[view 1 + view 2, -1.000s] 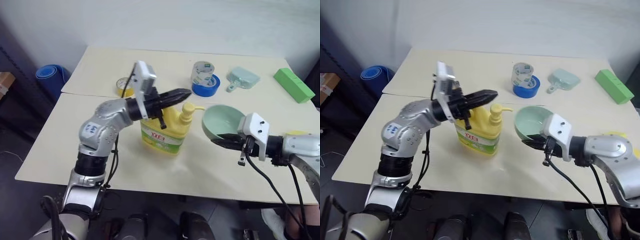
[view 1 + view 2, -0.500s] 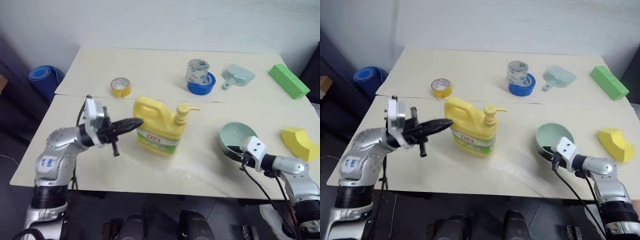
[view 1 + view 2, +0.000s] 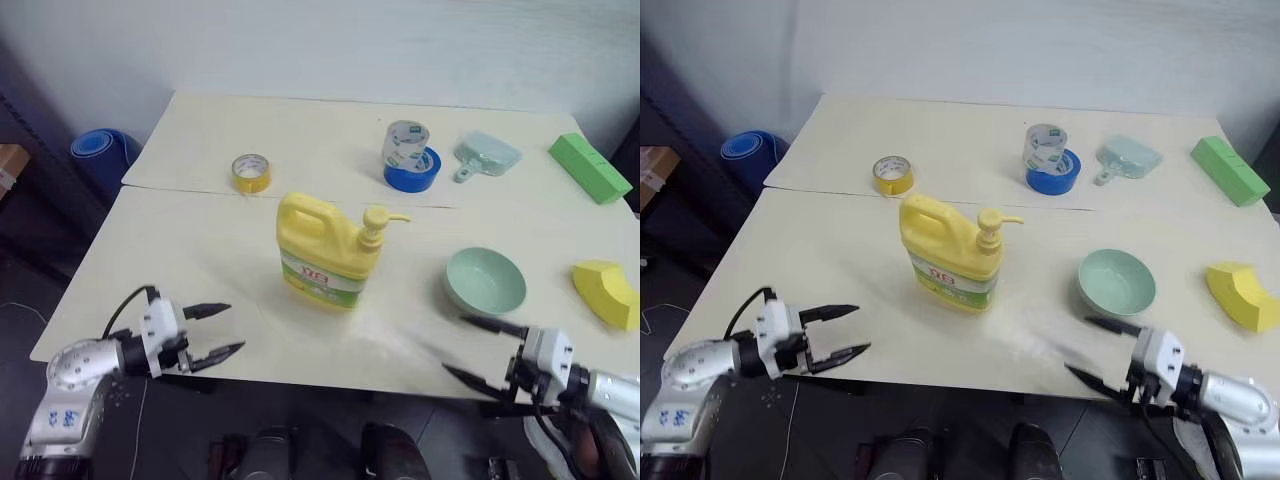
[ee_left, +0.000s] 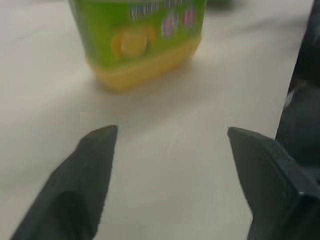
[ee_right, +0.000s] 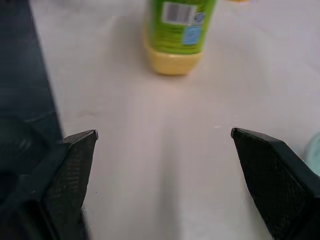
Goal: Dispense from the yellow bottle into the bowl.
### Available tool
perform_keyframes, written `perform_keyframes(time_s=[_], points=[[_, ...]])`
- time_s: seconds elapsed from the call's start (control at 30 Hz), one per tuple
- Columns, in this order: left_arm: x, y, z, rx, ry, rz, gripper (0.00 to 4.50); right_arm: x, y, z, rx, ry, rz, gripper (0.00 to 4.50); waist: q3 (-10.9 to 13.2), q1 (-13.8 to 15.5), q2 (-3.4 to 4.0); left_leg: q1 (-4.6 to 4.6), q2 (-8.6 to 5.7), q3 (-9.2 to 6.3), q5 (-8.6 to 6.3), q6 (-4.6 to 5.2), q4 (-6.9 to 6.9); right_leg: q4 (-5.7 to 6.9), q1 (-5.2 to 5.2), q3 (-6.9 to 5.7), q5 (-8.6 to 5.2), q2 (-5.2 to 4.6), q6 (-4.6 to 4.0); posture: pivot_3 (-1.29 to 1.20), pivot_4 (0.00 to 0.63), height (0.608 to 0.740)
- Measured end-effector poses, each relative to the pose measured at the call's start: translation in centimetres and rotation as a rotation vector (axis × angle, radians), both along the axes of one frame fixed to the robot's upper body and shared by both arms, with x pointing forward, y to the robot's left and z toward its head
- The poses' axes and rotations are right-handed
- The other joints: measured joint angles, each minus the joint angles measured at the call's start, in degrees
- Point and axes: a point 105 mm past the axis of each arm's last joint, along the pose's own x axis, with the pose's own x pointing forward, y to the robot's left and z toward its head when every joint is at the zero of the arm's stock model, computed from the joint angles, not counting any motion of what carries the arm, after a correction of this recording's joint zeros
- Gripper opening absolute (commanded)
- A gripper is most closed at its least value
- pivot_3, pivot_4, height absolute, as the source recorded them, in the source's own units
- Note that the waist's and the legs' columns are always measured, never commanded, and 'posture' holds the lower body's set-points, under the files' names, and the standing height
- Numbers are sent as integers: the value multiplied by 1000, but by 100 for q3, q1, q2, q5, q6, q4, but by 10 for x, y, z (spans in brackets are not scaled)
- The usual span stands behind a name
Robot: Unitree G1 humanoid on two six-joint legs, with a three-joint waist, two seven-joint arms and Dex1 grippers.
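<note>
The yellow bottle (image 3: 328, 253) stands upright in the middle of the table, its pump nozzle pointing right toward the bowl (image 3: 485, 282), a pale mint-green bowl resting on the table a short way off. My left gripper (image 3: 218, 331) hangs open at the table's near left edge, well short of the bottle, nothing between its fingers. At the near right edge my right gripper (image 3: 475, 350) is open too, just in front of the bowl and apart from it. Both wrist views look at the bottle's base (image 4: 140, 47) (image 5: 175, 32) across bare tabletop.
At the back stand a yellow tape roll (image 3: 250, 172), a clear tape roll on a blue one (image 3: 409, 155), a teal scoop (image 3: 485, 155) and a green block (image 3: 588, 168). A yellow sponge wedge (image 3: 606, 292) lies at the right. A blue roll (image 3: 100, 155) lies on the floor.
Both grippers opened and drew back down to the table's near edge. The right one let go of the bowl, which now rests on the table. The left left the bottle's pump.
</note>
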Motion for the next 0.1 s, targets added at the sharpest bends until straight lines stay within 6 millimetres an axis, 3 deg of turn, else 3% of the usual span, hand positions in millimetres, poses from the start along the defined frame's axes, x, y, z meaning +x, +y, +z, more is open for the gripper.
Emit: perform_keyframes(time_s=[0.1], points=[[-5, 0, -8, 37, -20, -5, 4470, 0, 0, -1, -18, -41, -5, 4500, 0, -10, 0, 6, 4, 0, 0, 0, 1, 17, -4, 1, 1, 0, -1, 0, 150, 740]])
